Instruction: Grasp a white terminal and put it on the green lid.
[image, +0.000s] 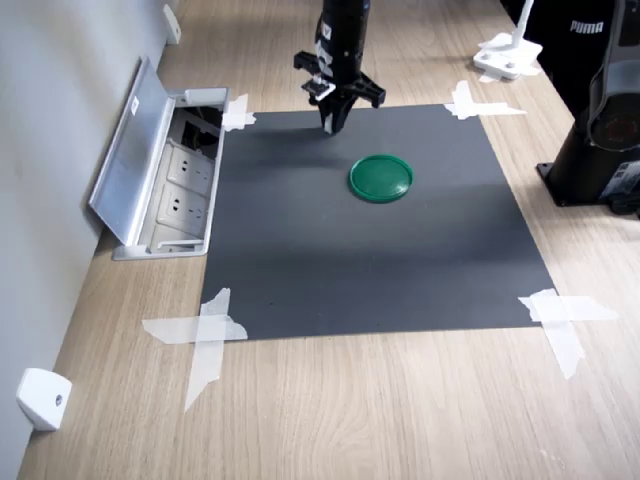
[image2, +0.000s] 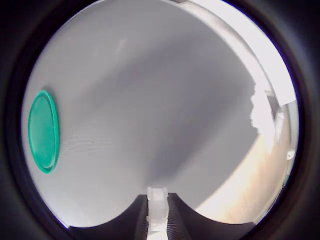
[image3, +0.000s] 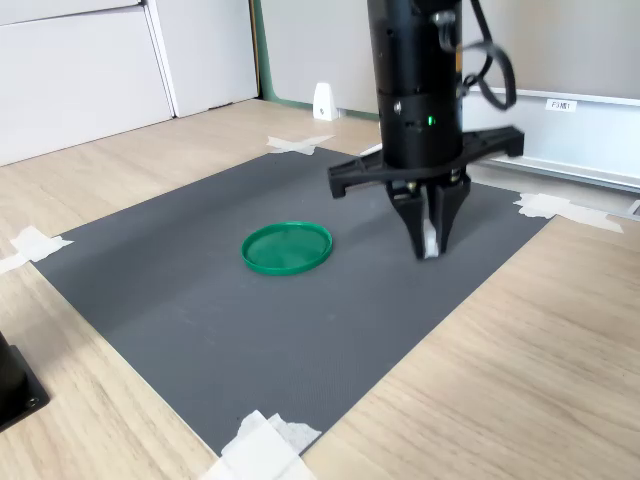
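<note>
In the second exterior view the gripper (image3: 430, 245) hangs right of centre, jaws pinched on the white terminal (image3: 429, 241), still low over the mat (image3: 200, 310); the green lid (image3: 287, 247) waits left of it, apart.

My fingers (image3: 430, 238) hang over the mat (image: 380, 270), pinching the white terminal (image3: 429, 240) between them. The green lid (image: 381, 178) lies on the mat, apart from me, to the first exterior view's right of my fingers. The mat lies on the counter (image: 400, 410), with the socket box (image: 175, 190) just beside the mat's edge on the first exterior view's left.
</note>
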